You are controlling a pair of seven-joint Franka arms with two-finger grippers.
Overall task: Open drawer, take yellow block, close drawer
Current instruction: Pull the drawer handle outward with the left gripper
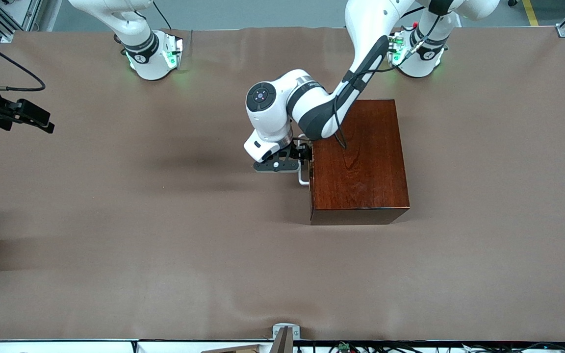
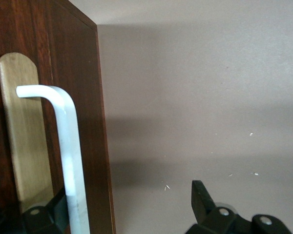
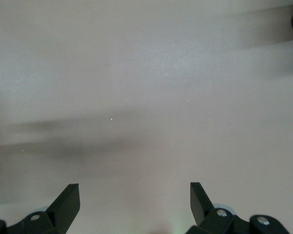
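Observation:
A glossy mahogany cabinet (image 1: 358, 157) stands mid-table, toward the left arm's end. Its drawer (image 2: 19, 29) is shut, the dark front flush with the cabinet. The white bar handle (image 1: 303, 179) (image 2: 68, 146) faces the right arm's end. My left gripper (image 1: 298, 157) (image 2: 119, 209) is at the handle and open. One finger (image 2: 39, 214) sits between bar and drawer front, the other (image 2: 201, 200) stands apart over the table. My right gripper (image 3: 135, 200) waits open above bare table, nothing between its fingers. The yellow block is hidden.
Brown covering (image 1: 165, 220) spreads over the whole table. A black device on a cable (image 1: 22, 113) juts in at the right arm's end. A pale wooden plate (image 2: 19, 136) backs the handle. The arm bases (image 1: 152, 56) (image 1: 417, 54) stand farthest from the front camera.

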